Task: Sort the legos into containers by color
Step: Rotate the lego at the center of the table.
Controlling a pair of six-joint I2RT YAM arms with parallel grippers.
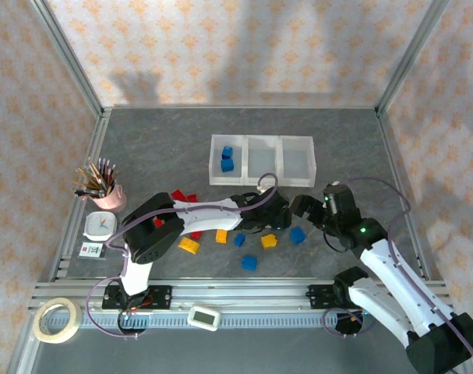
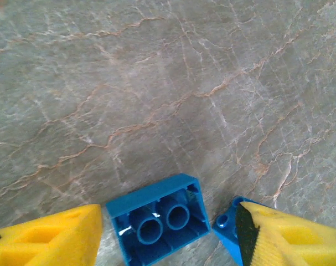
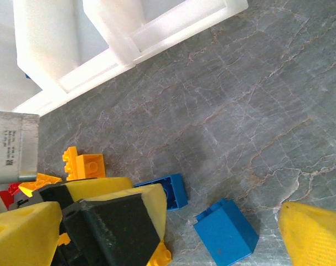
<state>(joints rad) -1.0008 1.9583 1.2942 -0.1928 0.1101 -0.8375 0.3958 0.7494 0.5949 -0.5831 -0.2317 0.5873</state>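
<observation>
Fingers (image 2: 51, 235) of the left gripper (image 2: 169, 213) stand apart, clamped on nothing. An upturned blue brick (image 2: 159, 221) lies on the table (image 2: 156, 83) between them, just beside the finger on the view's left and clear of the other. Its hollow underside faces up, with two round tubes inside. A second blue brick (image 2: 224, 226) sits near it, studs showing, mostly hidden behind the other finger. The right gripper (image 3: 220, 202) is spread wide, and that same second brick lies between its fingers, touching neither.

Three containers (image 1: 261, 181) stand joined in a row at the far middle of the table. They are white, translucent, oblong and open-topped. The leftmost holds two blue pieces (image 1: 227, 159).

Seen from above, the loose legos (image 1: 248, 263) on the near half of the table count three blue and three yellow-orange (image 1: 189, 245). The red ones (image 1: 185, 197) lie under and beside the left arm, so their number cannot be told. All are small, glossy and studded.

From above, both grippers are dark shapes close together, and their fingers are hard to make out. In the right wrist view the containers are cut off at the upper left edge, and one blue piece (image 3: 173, 191) is half hidden behind a finger.
</observation>
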